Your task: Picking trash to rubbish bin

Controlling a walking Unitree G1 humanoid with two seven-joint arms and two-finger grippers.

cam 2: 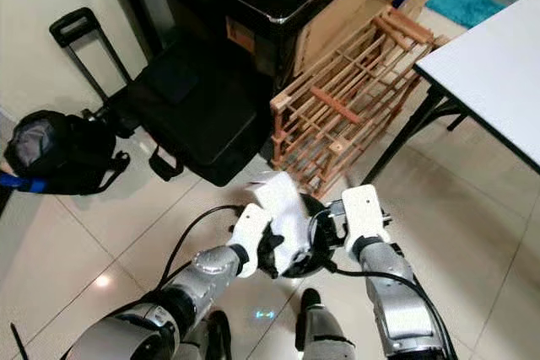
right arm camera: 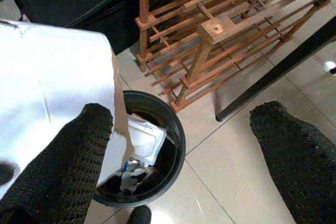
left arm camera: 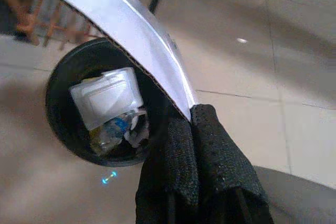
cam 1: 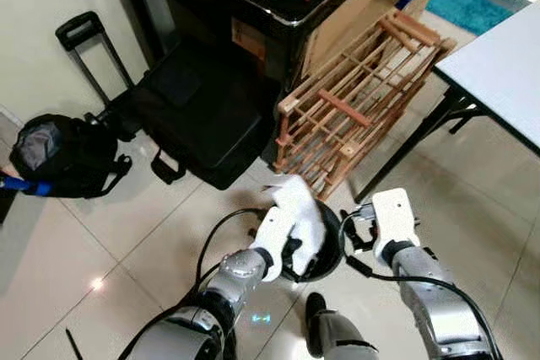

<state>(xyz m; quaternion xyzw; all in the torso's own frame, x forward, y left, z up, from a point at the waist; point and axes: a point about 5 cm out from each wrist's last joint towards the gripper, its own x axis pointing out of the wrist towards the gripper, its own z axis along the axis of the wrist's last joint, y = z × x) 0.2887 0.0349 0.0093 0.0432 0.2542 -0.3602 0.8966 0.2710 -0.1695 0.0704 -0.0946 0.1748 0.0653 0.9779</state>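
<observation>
One flat white cardboard sheet (cam 1: 297,208) – light, stiff, apt to catch the rim – hangs over the black rubbish bin (right arm camera: 173,124), pinched at its lower edge by the left gripper (left arm camera: 197,153), while the right gripper (right arm camera: 184,145) – fingers spread, empty – waits just beside.

Bin (cam 1: 331,252) between both grippers, card (cam 1: 297,208) over its rim, left gripper (cam 1: 291,252) holding it. Rack (cam 1: 354,107) beyond the bin; right gripper (cam 1: 359,229) beside it, table (cam 1: 498,65) further right.

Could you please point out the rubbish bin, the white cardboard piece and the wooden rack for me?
rubbish bin (right arm camera: 176,129): right wrist view, on its black rim.
white cardboard piece (right arm camera: 52,82): right wrist view, on its flat white face.
wooden rack (cam 1: 354,99): left eye view, on its slats.
</observation>
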